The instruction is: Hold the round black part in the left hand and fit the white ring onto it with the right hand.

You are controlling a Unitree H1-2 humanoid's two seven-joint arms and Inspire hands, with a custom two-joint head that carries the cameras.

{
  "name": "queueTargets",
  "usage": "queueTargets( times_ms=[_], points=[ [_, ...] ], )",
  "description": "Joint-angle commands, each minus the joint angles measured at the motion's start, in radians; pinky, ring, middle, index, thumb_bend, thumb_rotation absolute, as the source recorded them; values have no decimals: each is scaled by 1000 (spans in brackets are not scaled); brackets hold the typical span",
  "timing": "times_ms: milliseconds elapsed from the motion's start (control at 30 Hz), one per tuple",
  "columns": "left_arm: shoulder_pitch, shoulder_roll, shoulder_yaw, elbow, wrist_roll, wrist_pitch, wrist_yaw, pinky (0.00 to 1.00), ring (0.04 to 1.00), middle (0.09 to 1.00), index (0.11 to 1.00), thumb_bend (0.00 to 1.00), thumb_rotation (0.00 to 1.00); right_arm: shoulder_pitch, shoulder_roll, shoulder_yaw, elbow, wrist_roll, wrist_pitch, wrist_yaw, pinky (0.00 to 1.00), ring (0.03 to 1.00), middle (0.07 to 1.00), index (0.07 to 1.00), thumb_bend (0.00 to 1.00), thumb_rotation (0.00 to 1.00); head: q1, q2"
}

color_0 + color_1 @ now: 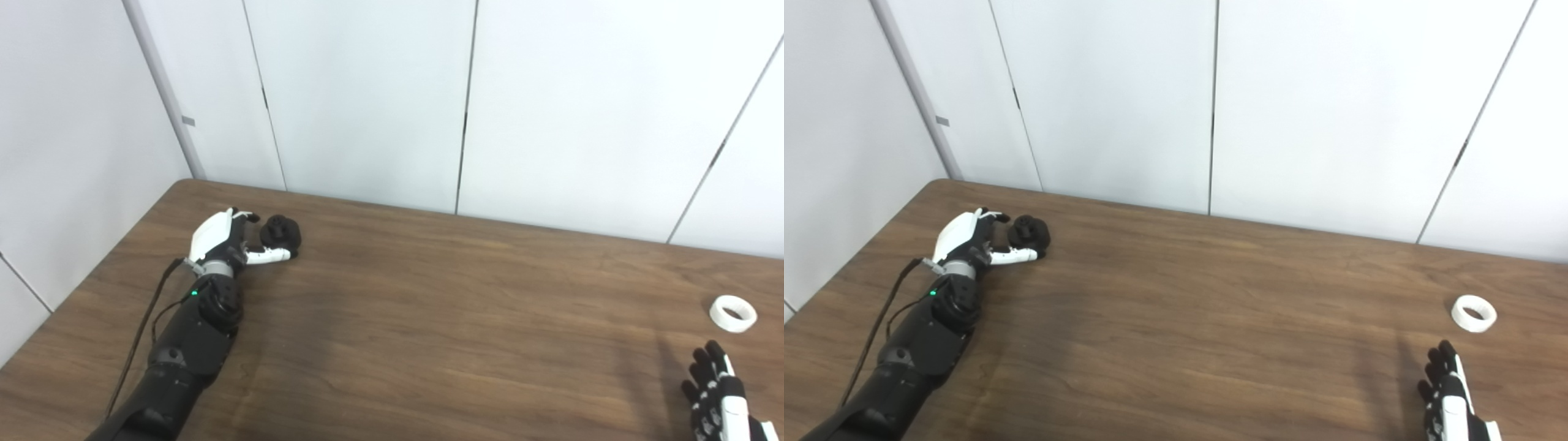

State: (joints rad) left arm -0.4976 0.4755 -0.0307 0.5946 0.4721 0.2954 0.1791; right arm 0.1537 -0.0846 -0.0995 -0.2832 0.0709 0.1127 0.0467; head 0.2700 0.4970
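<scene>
The round black part (280, 231) lies on the brown table (429, 318) at the far left. My left hand (225, 242) is right beside it, open. Its thumb reaches along the near side of the part and its fingers curl toward the far side; the part is not lifted. The white ring (732, 313) lies flat on the table at the far right and also shows in the right eye view (1473, 313). My right hand (718, 392) is low at the bottom right, a little nearer than the ring, open with fingers spread, holding nothing.
White wall panels (367, 92) stand close behind the table's far edge and along its left side. A black cable (144, 324) runs along my left forearm.
</scene>
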Motion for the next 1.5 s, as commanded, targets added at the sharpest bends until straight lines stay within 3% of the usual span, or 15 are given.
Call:
queueTargets(
  times_ms=[0,300,1467],
  points=[
    [-50,32,1,-3,0,-30,19,1000,1000,1000,828,1000,366,22,2,3,-37,-1,-5,-4,1000,1000,986,1000,474,1000,0,2],
    [-53,25,-2,14,-11,-63,17,1000,1000,988,806,1000,360,27,2,8,-55,-9,16,-7,1000,1000,991,1000,469,1000,-5,5],
    [-45,20,-17,4,-45,-78,-14,1000,1000,977,798,984,319,35,14,17,-96,-34,54,-24,1000,1000,985,1000,352,1000,-14,16]
  ],
)
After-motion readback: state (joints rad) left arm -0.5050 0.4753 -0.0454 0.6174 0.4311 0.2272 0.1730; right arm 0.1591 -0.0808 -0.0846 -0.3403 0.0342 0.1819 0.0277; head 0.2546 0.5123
